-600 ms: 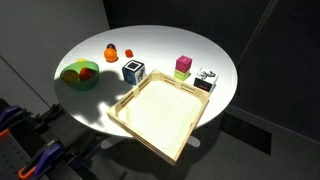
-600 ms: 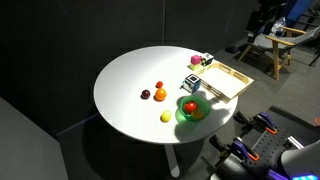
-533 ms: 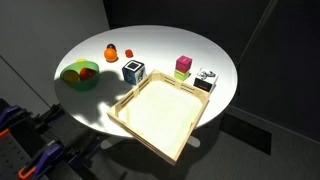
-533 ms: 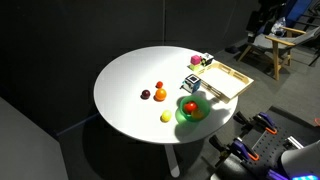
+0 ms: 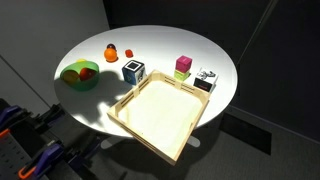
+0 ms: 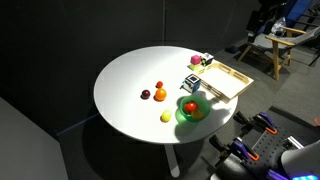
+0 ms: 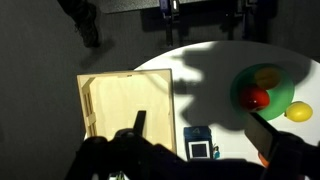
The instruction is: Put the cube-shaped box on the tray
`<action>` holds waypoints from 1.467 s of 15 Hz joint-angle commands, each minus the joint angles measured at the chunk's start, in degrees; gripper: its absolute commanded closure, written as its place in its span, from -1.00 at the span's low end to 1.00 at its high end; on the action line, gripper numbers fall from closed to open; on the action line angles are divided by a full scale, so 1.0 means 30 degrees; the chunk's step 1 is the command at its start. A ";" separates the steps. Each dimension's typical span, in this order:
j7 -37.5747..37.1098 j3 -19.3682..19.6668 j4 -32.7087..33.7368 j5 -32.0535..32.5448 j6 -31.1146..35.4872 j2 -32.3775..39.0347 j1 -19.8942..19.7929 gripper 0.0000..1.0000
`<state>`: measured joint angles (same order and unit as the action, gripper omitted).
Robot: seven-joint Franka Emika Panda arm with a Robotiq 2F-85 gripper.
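The cube-shaped box (image 5: 133,71) has blue edges and white printed faces. It stands on the round white table just off the tray's far corner, and it also shows in an exterior view (image 6: 191,82). The tray (image 5: 160,113) is large, cream inside with a light-wood rim, and empty; it shows in an exterior view (image 6: 226,80) too. In the wrist view my gripper (image 7: 196,118) is open and empty, high above the table. The box (image 7: 198,143) lies between its two dark fingers, beside the tray (image 7: 125,105). The gripper shows in one exterior view.
A green bowl (image 5: 80,74) with fruit stands near the table edge, and shows in the wrist view (image 7: 265,90). A pink-and-green block (image 5: 183,67) and a black-and-white box (image 5: 206,79) sit behind the tray. Small orange pieces (image 5: 110,53) lie at the back. Loose fruit (image 6: 159,93) lies mid-table.
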<state>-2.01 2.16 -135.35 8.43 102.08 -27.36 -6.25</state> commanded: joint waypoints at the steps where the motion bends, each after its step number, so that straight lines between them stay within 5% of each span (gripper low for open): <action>1: 0.0040 0.0155 0.0126 0.0041 0.0172 0.0167 0.0194 -1.00; 11: 0.0901 0.0283 0.0778 -0.0638 0.3864 0.2240 0.0835 -1.00; 22: 0.1538 0.0252 0.4016 -0.3537 0.6268 0.7749 0.1261 -1.00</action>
<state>1.57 2.51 -128.32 -0.24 120.83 -9.39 -2.87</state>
